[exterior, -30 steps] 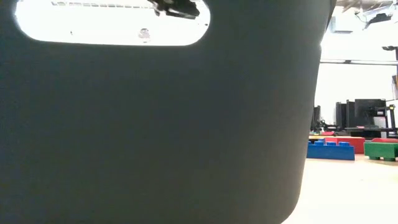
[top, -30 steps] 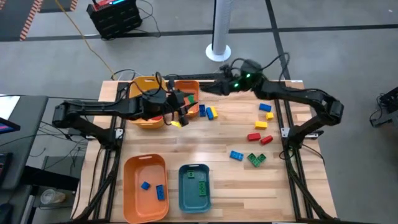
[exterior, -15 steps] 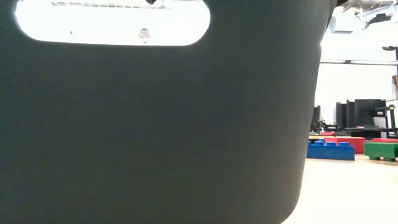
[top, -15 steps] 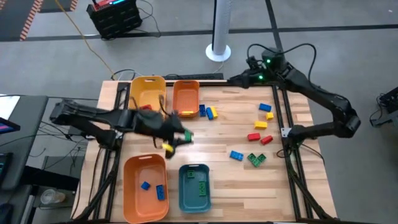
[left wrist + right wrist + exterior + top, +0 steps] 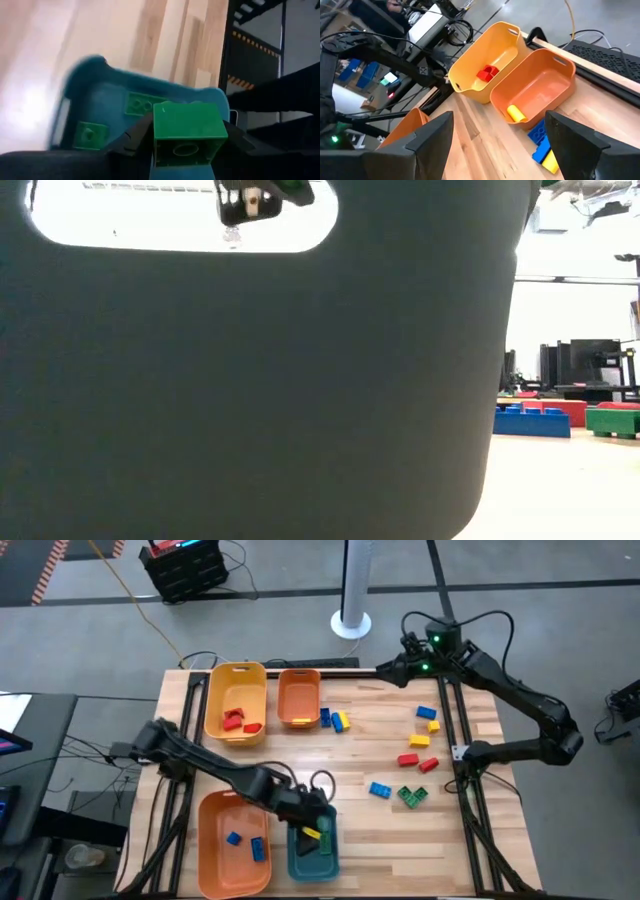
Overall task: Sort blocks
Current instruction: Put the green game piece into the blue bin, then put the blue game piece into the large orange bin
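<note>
Left end effector (image 5: pixel 182 145) gripping green block (image 5: pixel 185 132), studs seemingly sideways, over teal bin (image 5: pixel 85 85), right end effector (image 5: pixel 497 145) open

The table (image 5: pixel 400 830) is pale wood planks, smooth with a faint sheen. The bins look like moulded plastic: a teal one (image 5: pixel 95 95) with a satiny, slightly glossy wall, and yellow (image 5: pixel 495 47) and orange (image 5: pixel 540 85) ones equally smooth. The green block (image 5: pixel 186 131) is hard shiny plastic. The fingers (image 5: pixel 427 140) are matt black.
</note>
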